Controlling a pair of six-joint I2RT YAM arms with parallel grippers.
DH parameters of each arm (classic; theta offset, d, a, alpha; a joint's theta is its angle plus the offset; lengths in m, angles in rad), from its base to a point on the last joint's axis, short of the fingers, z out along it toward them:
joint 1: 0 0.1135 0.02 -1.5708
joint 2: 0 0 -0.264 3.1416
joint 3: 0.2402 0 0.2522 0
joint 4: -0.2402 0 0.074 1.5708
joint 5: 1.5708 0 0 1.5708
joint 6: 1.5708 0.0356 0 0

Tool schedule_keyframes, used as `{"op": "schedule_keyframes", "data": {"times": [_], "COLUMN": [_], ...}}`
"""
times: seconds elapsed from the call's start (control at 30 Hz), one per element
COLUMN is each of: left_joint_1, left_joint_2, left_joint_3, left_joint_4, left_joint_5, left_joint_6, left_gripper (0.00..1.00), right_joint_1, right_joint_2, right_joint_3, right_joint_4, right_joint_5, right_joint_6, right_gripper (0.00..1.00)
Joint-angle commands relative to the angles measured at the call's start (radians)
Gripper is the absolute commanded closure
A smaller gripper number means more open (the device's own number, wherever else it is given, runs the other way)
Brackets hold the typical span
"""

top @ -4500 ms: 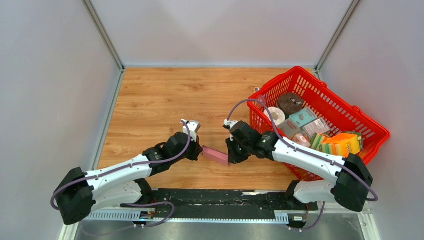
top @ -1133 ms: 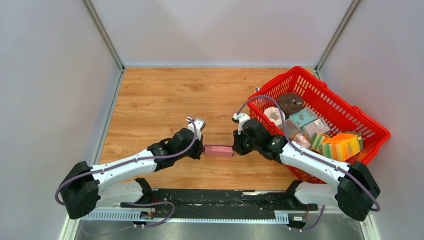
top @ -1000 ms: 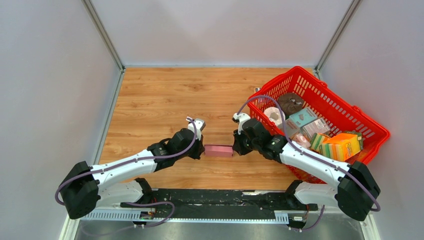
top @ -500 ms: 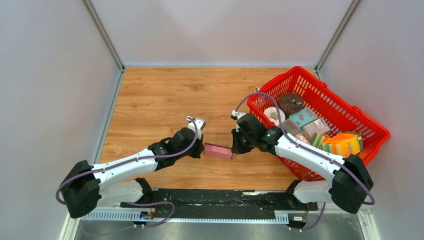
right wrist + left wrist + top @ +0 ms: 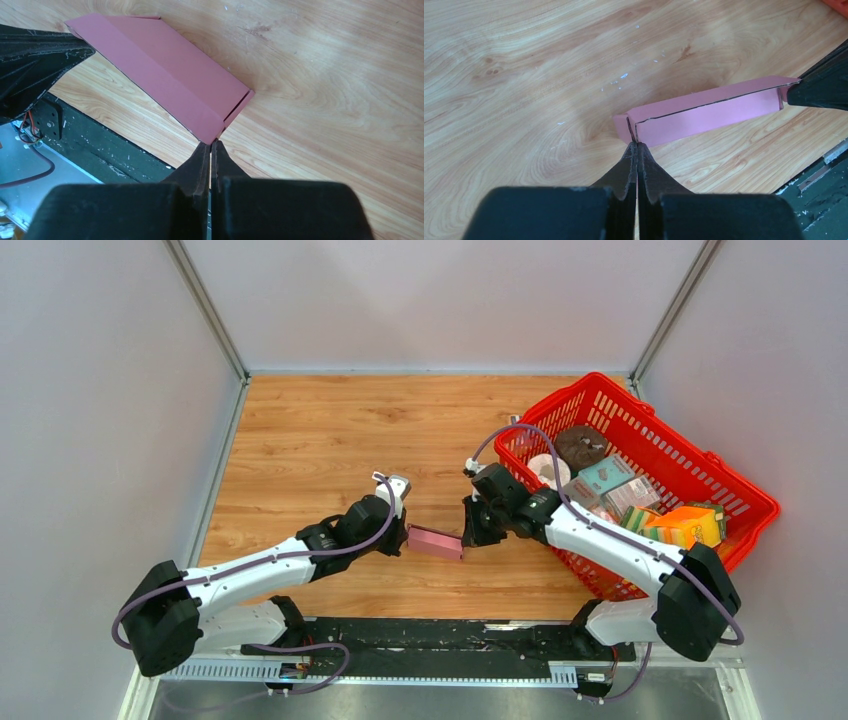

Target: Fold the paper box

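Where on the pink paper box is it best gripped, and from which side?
By the thin flaps at its two short ends, coming in along its length from each side. The paper box is a long, partly folded box with thin end flaps, so those card edges fit between nearly closed fingers, as the left gripper and right gripper pinch it now.

Matt pink card: paper box (image 5: 709, 112); smooth wood grain: table (image 5: 320, 440); red plastic: basket (image 5: 682, 440).
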Motion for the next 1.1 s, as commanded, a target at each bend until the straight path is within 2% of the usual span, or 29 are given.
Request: {"op": "schedule_keyframes", "data": {"times": [0.0,0.6,1.07], "left_joint_1": [-0.006,-0.006,-0.006], "left_joint_2": [0.024,0.018,0.025], "left_joint_3": [0.015,0.007,0.021], "left_joint_4": [0.003,0.004,-0.002], "left_joint_5": [0.049,0.047,0.047], "left_joint_6": [0.005,0.005,0.009], "left_gripper": [1.00,1.00,1.00], "right_joint_1": [-0.001,-0.027,-0.027], "right_joint_2": [0.021,0.032,0.022], "right_joint_3": [0.041,0.020,-0.049], "right_joint_4": [0.072,0.099,0.133], "right_joint_5": [-0.084,-0.122,-0.050], "right_joint_6": [0.059,0.091,0.064], "right_gripper": [1.00,1.00,1.00]}}
